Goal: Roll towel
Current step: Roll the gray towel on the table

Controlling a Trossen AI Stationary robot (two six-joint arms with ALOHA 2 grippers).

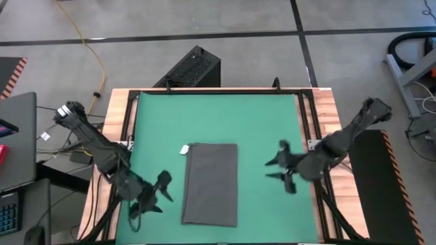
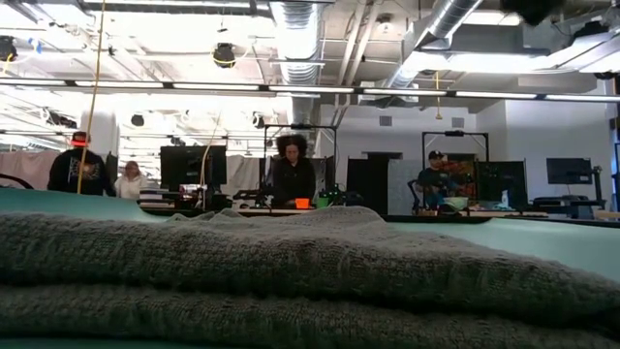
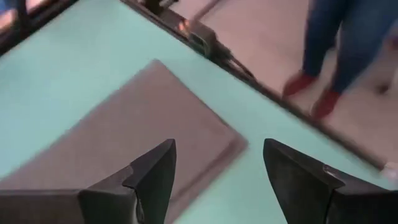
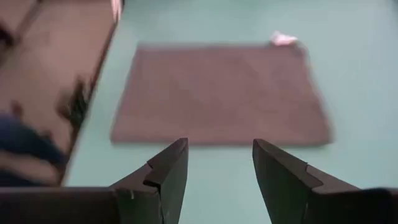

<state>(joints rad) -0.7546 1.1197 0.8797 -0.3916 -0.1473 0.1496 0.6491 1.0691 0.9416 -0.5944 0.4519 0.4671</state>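
Towel (image 1: 210,183) lies flat on the green mat (image 1: 218,116), folded into a long rectangle, in the middle of the mat's near half. White tag (image 1: 184,150) sticks out at its far left corner. Low view shows stacked layers of the cloth (image 2: 291,281) right in front of the camera, so it's folded, not rolled.

Left gripper (image 1: 159,192) sits just left of the towel near its near end, fingers spread, holding nothing, not touching the cloth. Left wrist view: both fingers (image 3: 155,174) apart over the towel's corner (image 3: 205,143).

Right gripper (image 1: 281,170) is right of the towel, a clear gap between them, fingers also spread and empty. Right wrist view: towel (image 4: 221,93) ahead of the fingers (image 4: 171,168), tag (image 4: 283,38) at the far corner.

People stand at desks (image 2: 293,174) in the room behind; a person's legs (image 3: 336,50) show beside the table.
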